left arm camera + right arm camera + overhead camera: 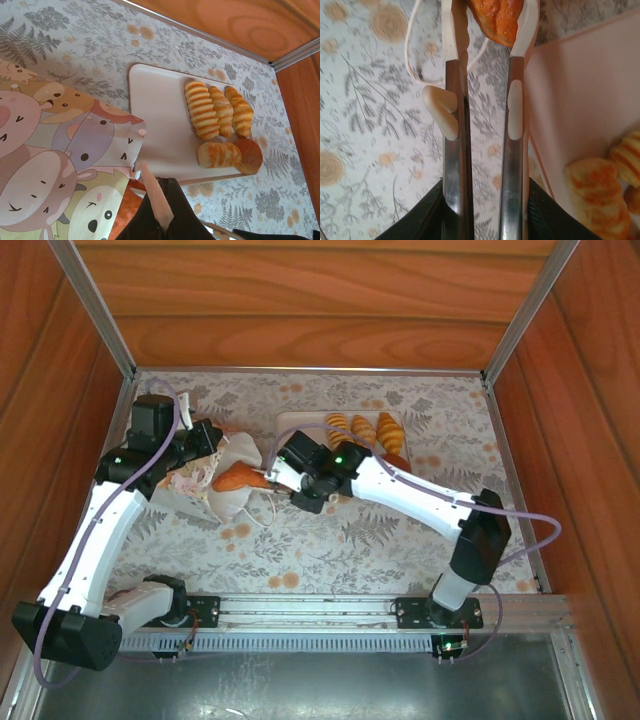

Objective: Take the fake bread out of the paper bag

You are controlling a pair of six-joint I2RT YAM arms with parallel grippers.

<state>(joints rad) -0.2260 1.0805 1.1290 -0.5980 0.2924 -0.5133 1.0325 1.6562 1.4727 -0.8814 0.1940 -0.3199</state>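
Right claw [491, 25] pinching a reddish bread piece [240, 478] at the mouth of the bag [50, 150].
This looks like the pull-out step. The bag lies on the counter [380, 540], and the left claw [147, 175], pressed together, seems to hold its edge. Five pastries [202, 112] sit on the tray [155, 110]. Next, the piece needs drawing clear without dragging the bag or snagging the cord [412, 50], then carrying to a bare patch of tray.

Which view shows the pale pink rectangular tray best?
Left wrist: the pale pink rectangular tray lies nearly whole, five toy pastries on it. In top external the right arm covers part; right wrist catches one corner.
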